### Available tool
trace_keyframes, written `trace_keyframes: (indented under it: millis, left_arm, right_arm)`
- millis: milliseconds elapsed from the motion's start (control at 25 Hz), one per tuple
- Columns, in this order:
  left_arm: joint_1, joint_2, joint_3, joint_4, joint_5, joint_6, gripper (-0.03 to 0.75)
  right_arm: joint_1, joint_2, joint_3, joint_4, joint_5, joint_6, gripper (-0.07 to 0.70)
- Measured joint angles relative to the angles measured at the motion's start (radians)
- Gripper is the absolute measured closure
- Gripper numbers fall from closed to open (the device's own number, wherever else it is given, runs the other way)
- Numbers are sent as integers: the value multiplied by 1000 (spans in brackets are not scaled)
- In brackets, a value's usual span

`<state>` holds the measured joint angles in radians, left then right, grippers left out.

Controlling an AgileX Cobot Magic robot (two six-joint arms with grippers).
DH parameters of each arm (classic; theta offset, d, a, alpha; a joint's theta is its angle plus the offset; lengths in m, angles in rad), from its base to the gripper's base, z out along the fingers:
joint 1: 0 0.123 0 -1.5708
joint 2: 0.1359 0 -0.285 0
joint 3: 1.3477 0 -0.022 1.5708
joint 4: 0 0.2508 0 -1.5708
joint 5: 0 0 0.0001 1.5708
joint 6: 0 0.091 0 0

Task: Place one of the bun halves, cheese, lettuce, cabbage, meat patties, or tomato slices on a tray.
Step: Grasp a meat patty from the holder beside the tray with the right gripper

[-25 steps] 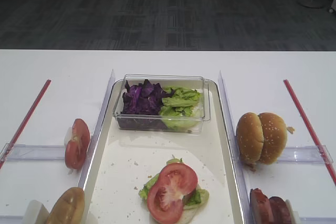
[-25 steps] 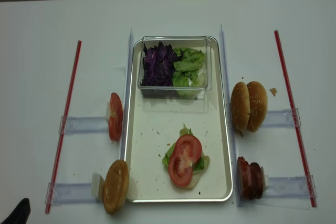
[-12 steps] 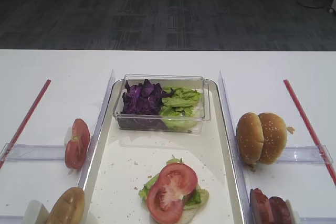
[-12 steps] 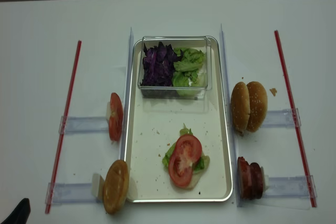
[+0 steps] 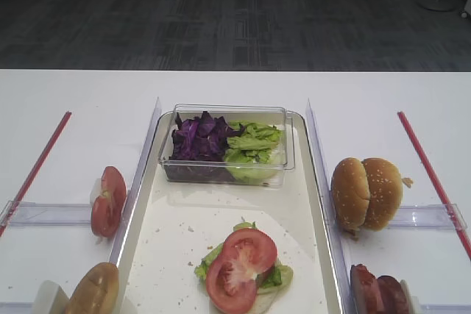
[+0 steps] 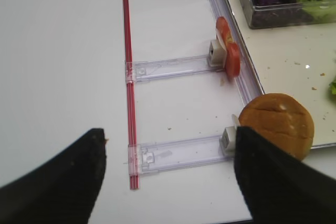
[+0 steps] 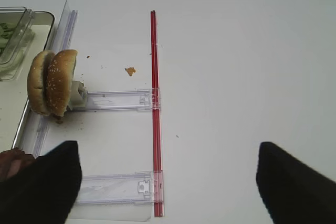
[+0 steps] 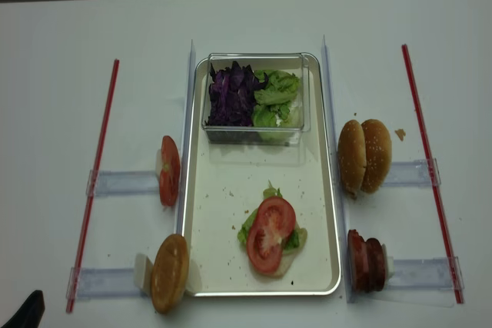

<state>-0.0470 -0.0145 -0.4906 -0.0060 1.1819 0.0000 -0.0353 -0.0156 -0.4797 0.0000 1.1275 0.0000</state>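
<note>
The tray (image 8: pixel 223 213) holds a stack topped by a tomato slice (image 8: pixel 270 223) over lettuce. Cabbage (image 5: pixel 199 137) and more lettuce (image 5: pixel 254 145) fill a clear box at its far end. Left of the tray stand tomato slices (image 6: pixel 228 51) and one bun half (image 6: pixel 277 124). Right of it are two bun halves (image 7: pixel 51 81) and the meat patties (image 8: pixel 367 260). Cheese is out of view. My left gripper (image 6: pixel 168 182) hangs open over the left holder, its right finger near the bun half. My right gripper (image 7: pixel 168 182) is open and empty over the table beside the patties.
Clear plastic holder rails (image 8: pixel 123 183) and red strips (image 8: pixel 96 174) lie on the white table on both sides of the tray. Tall clear dividers (image 5: pixel 318 159) run along the tray's long edges. A crumb (image 7: pixel 129 70) lies near the right buns.
</note>
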Motion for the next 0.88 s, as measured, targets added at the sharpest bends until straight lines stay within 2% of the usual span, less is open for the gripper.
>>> trace_keyframes:
  millis: [280,480,680,880]
  left_arm:
    - [0,0,0,0,0,0,242]
    - [0,0,0,0,0,0,242]
    - [0,0,0,0,0,0,242]
    - [0,0,0,0,0,-7,242]
  right_arm:
    - [0,0,0,0,0,0,-34]
    - [0,12,0,0,0,0,17]
    - [0,99,-2,0,-7,-39,50]
    - [0,204,-60,5,-42,-43,51]
